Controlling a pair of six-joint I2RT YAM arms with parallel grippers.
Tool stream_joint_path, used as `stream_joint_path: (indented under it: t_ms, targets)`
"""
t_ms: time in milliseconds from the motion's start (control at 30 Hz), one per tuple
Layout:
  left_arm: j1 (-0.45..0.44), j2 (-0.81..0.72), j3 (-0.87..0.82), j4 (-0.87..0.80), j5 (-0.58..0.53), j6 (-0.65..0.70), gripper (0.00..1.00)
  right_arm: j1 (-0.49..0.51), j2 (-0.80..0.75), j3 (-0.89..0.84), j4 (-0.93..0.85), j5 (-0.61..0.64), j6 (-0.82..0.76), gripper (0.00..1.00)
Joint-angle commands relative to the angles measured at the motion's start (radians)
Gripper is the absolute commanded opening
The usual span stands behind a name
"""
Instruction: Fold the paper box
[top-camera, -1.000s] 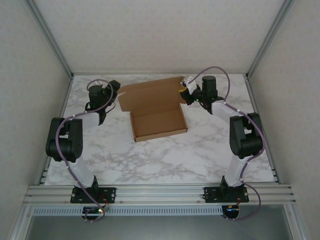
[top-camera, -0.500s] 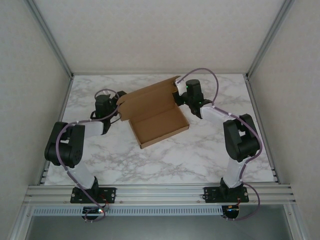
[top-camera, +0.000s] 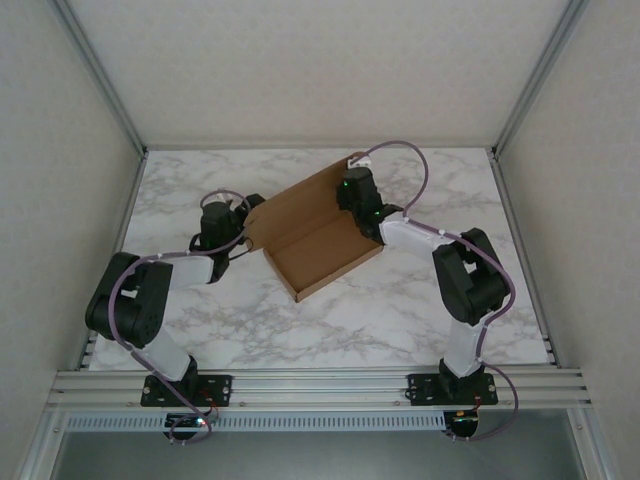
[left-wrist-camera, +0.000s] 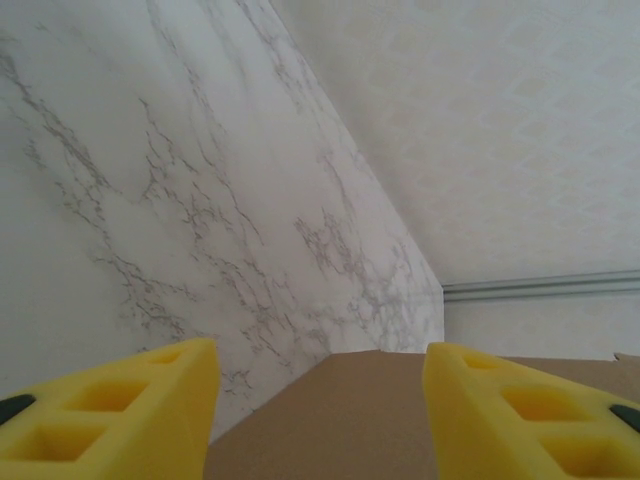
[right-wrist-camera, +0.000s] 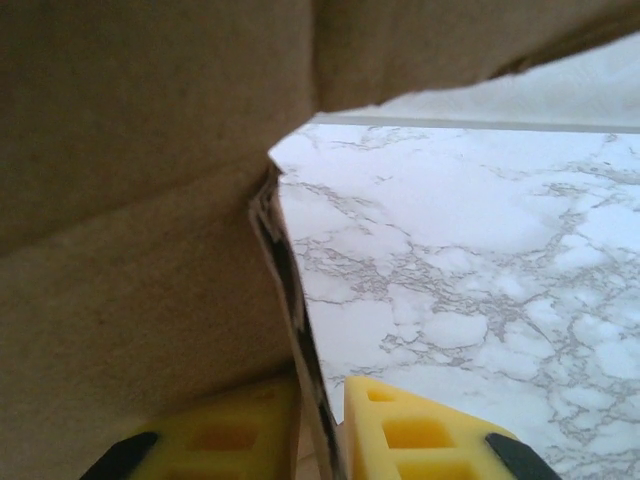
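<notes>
Okay, your left end effector (left-wrist-camera: 318, 400) gapes wide, empty, at the paper box (top-camera: 318, 240) left corner, mid-desk (top-camera: 400, 310). Right end effector (right-wrist-camera: 320, 425) straddles its raised lid's right edge. Looks like lid-handling; next, likely fold the rear lid forward.

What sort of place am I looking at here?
Probably a robotics lab test cell: a marble-patterned table boxed in by an aluminium frame and walls, with a left arm and right arm bolted at its near edge, flanking a paper box.
</notes>
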Motion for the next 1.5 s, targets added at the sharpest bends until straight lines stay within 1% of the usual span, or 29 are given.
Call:
stream_joint_path:
  t_ms: [0, 133, 200, 267, 333, 400, 467, 567, 633, 700, 733, 800, 867, 900, 967, 1033, 1100, 1167, 1233, 1300, 1467]
  targets:
    - [-0.023, -0.027, -0.011, 0.032, -0.029, 0.004, 0.56, 0.043, 0.01, 0.032, 0.025, 0.038, 0.051, 0.2]
    - [-0.007, -0.065, -0.011, -0.019, -0.058, 0.027, 0.58, 0.032, -0.029, -0.017, 0.036, 0.109, -0.001, 0.21]
    - [0.013, -0.103, -0.01, -0.064, -0.079, 0.057, 0.6, 0.006, -0.059, -0.052, 0.049, 0.088, -0.047, 0.21]
    - [0.024, -0.136, -0.005, -0.113, -0.104, 0.107, 0.63, -0.025, -0.08, -0.079, 0.048, 0.002, -0.117, 0.21]
    - [0.032, -0.158, 0.0, -0.16, -0.121, 0.15, 0.65, -0.047, -0.1, -0.106, 0.038, -0.035, -0.183, 0.21]
    - [0.05, -0.181, -0.01, -0.189, -0.124, 0.173, 0.66, -0.079, -0.128, -0.146, 0.042, -0.117, -0.228, 0.22]
    - [0.072, -0.208, -0.023, -0.221, -0.14, 0.185, 0.67, -0.116, -0.158, -0.191, 0.066, -0.226, -0.249, 0.23]
    - [0.109, -0.265, -0.042, -0.274, -0.17, 0.209, 0.67, -0.169, -0.189, -0.223, 0.071, -0.335, -0.259, 0.24]
    - [0.126, -0.317, -0.053, -0.318, -0.203, 0.249, 0.68, -0.186, -0.196, -0.221, 0.06, -0.378, -0.271, 0.24]
    - [0.128, -0.378, -0.064, -0.35, -0.251, 0.319, 0.67, -0.192, -0.194, -0.209, 0.042, -0.415, -0.295, 0.24]
    - [0.126, -0.402, -0.074, -0.345, -0.256, 0.36, 0.67, -0.193, -0.191, -0.203, 0.033, -0.431, -0.305, 0.24]
    - [0.121, -0.456, -0.128, -0.264, -0.19, 0.484, 0.65, -0.196, -0.186, -0.2, 0.038, -0.475, -0.319, 0.24]
    - [0.111, -0.501, -0.16, -0.22, -0.118, 0.616, 0.65, -0.198, -0.181, -0.196, 0.038, -0.506, -0.323, 0.24]
    - [0.109, -0.52, -0.166, -0.224, -0.087, 0.688, 0.65, -0.198, -0.179, -0.192, 0.036, -0.513, -0.325, 0.23]
    - [0.107, -0.543, -0.162, -0.263, -0.064, 0.774, 0.65, -0.2, -0.177, -0.192, 0.037, -0.519, -0.326, 0.24]
    - [0.105, -0.563, -0.151, -0.313, -0.058, 0.811, 0.67, -0.208, -0.177, -0.194, 0.035, -0.524, -0.327, 0.24]
    - [0.104, -0.587, -0.153, -0.352, -0.045, 0.818, 0.7, -0.21, -0.176, -0.193, 0.033, -0.53, -0.328, 0.24]
    - [0.101, -0.623, -0.187, -0.341, -0.021, 0.829, 0.71, -0.21, -0.176, -0.191, 0.03, -0.535, -0.33, 0.24]
    - [0.098, -0.662, -0.222, -0.323, -0.024, 0.834, 0.72, -0.21, -0.176, -0.193, 0.031, -0.536, -0.331, 0.24]
    - [0.098, -0.681, -0.248, -0.29, -0.005, 0.863, 0.72, -0.211, -0.174, -0.196, 0.033, -0.536, -0.333, 0.24]
    - [0.098, -0.591, -0.247, -0.208, 0.092, 0.955, 0.73, -0.21, -0.174, -0.206, 0.044, -0.545, -0.33, 0.24]
